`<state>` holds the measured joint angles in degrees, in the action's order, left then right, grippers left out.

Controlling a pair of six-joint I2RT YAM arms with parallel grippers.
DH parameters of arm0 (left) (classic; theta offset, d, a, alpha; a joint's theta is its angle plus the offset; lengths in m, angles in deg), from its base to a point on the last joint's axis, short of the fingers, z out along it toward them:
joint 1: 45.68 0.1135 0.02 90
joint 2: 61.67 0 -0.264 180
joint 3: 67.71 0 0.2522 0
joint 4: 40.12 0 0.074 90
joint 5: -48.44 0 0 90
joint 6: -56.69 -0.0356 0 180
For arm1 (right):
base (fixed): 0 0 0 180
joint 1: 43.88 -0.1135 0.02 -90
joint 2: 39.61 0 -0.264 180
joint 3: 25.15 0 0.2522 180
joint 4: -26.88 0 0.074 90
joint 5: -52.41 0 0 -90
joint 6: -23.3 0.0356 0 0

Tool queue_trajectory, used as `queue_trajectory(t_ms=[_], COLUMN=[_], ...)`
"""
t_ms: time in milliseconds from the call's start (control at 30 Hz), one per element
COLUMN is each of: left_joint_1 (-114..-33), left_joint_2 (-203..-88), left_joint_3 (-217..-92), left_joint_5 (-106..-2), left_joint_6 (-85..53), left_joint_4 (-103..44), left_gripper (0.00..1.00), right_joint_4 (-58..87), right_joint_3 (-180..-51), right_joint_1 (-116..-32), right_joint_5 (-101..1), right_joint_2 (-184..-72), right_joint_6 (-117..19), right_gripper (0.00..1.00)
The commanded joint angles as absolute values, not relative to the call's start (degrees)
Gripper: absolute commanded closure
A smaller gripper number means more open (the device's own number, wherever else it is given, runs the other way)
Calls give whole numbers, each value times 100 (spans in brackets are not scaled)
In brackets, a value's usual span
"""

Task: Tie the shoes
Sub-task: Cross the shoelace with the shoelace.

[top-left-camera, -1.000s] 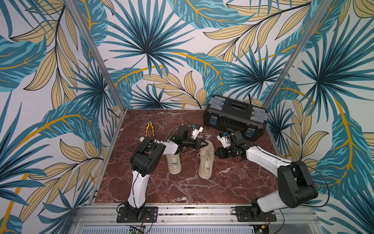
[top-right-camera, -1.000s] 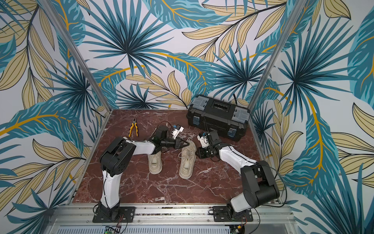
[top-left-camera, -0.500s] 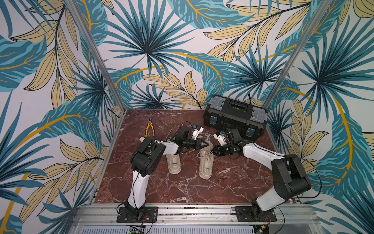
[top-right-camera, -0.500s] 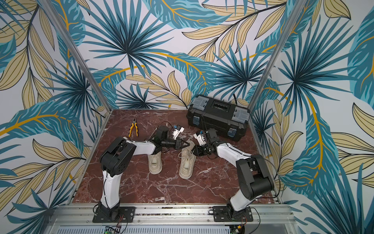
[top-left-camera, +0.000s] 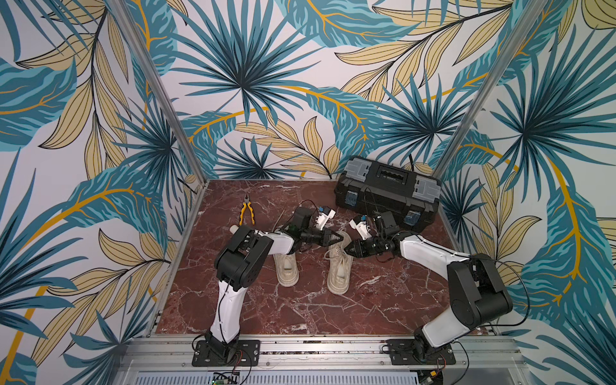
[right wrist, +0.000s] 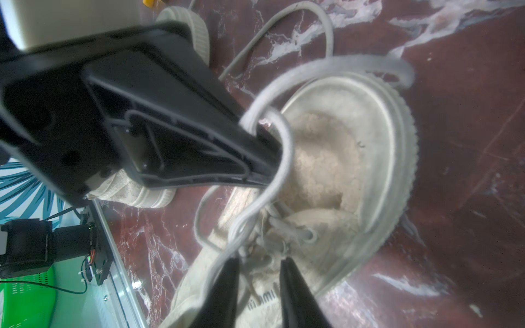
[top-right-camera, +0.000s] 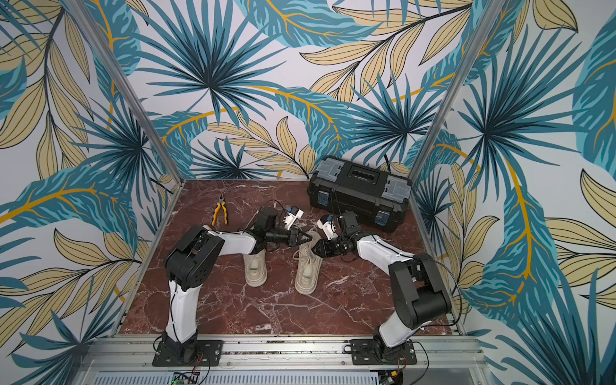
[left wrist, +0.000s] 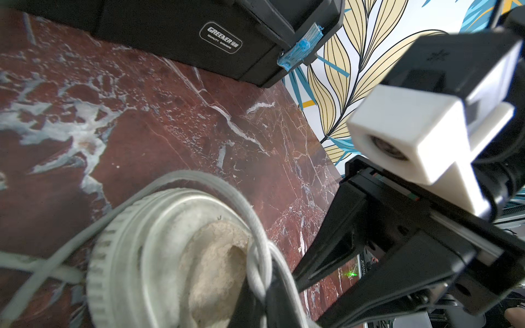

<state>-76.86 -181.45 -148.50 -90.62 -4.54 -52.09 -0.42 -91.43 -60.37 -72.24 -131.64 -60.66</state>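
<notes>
Pliers: yellow-handled, lying on the red marble table, far left.
Left shoe: flat on its sole, toe toward the arm bases, heel end under the left forearm.
Left gripper: pressed together, pinching a lace above the right shoe's opening (the cord bends round the tips in the right wrist view).
Right shoe: beside its mate, mid-table, laces loose.
Right gripper: partly spread, just over the tongue, close to the left gripper.
Toolbox: black, closed, far right corner.
</notes>
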Motion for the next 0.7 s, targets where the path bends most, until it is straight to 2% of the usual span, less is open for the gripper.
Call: queue_trajectory(t_ms=[0, 367, 500, 667], left_joint_1=[-7706, -7714, -7715, -7715], left_joint_2=[-17947, -17942, -17935, -17877], left_joint_3=[-14871, -14880, -14886, -14852], left_joint_5=[-9069, -9074, -9071, -9032], left_joint_6=[-563, -578, -590, -615], left_joint_4=[-5135, -5118, -5109, -5103], left_gripper=[98, 98, 98, 96], right_joint_4=[5, 4, 9, -173], right_joint_3=[-9130, -9207, -9207, -9192], right_joint_1=[-6049, -6127, -6134, -6126], right_joint_5=[-7476, -7491, -7512, -7263], right_joint_2=[-13238, -13502, -13430, -13144], right_joint_6=[-6010, -5972, -5952, -6025], right_gripper=[72, 73, 80, 95])
